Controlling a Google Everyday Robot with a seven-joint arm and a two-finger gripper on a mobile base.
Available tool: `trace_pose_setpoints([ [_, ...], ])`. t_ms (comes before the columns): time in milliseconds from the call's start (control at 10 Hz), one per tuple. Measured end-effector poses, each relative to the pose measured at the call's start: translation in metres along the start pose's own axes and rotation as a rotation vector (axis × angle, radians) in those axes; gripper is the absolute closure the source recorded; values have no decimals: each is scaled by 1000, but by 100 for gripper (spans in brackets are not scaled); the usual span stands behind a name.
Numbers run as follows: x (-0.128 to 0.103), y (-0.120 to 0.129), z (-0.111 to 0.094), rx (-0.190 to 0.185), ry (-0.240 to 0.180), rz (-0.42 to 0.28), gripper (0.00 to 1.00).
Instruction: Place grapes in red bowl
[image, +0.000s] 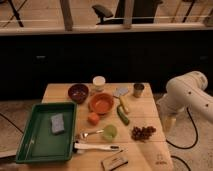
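Observation:
The grapes (142, 132), a small dark purple-red bunch, lie on the wooden table (150, 155) near its right edge. The red bowl (102, 104), wide, shallow and orange-red, sits at the table's middle, up and to the left of the grapes. My white arm (187, 95) stands off the table's right side. The gripper (169, 124) hangs down beside the right table edge, a short way right of the grapes and apart from them.
Around the red bowl are a maroon bowl (78, 92), white jar (99, 83), metal can (138, 90), yellow banana (123, 103), green cucumber (122, 115) and orange block (93, 118). A green cup (109, 132), a spoon (89, 134) and a white-handled tool (97, 147) lie in front. A green tray (35, 145) fills the left.

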Motion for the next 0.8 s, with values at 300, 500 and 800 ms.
trace_pose_setpoints([
  [300, -1, 10, 4, -12, -12, -10, 20],
  [500, -10, 19, 18, -20, -24, -30, 20],
  [800, -13, 26, 31, -27, -32, -50, 20],
])
